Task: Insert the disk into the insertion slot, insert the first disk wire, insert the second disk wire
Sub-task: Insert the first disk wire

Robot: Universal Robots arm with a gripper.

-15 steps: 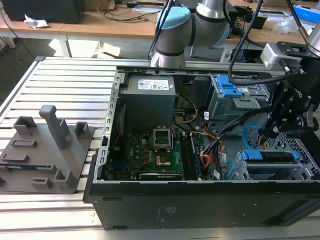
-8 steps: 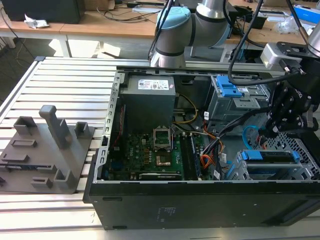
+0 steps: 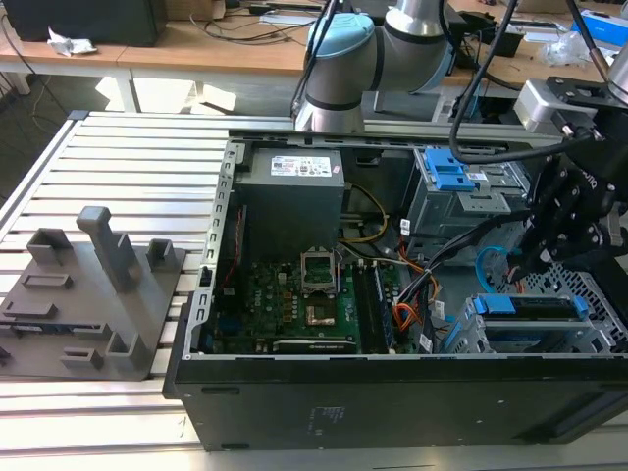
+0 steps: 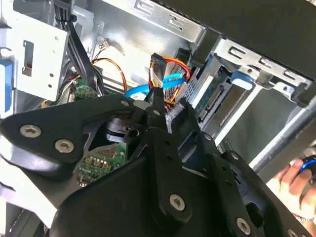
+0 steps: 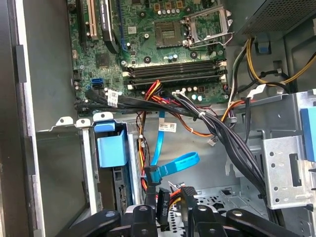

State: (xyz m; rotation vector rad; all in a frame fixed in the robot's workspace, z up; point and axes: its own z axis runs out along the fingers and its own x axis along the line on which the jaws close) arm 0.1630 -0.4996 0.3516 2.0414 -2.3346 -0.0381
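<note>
Black metal gripper (image 4: 170, 104) linkage sits nearest in both wrist views, its jaws a little apart with orange strands showing through the gap. Just beyond the tips hang the first disk wire (image 4: 174, 61), thin orange-red strands ending in a small dark plug, and the second disk wire (image 5: 175, 164), a thin light-blue cable curved in a loop. Beside them the flat grey disk (image 3: 525, 306) with blue rails sits inside the insertion slot (image 3: 601, 294), a silver perforated sheet-metal cage in the open black computer case (image 3: 392, 402), at the exterior view's right. A person's hand (image 4: 295, 178) is near the case's edge in the second wrist view.
</note>
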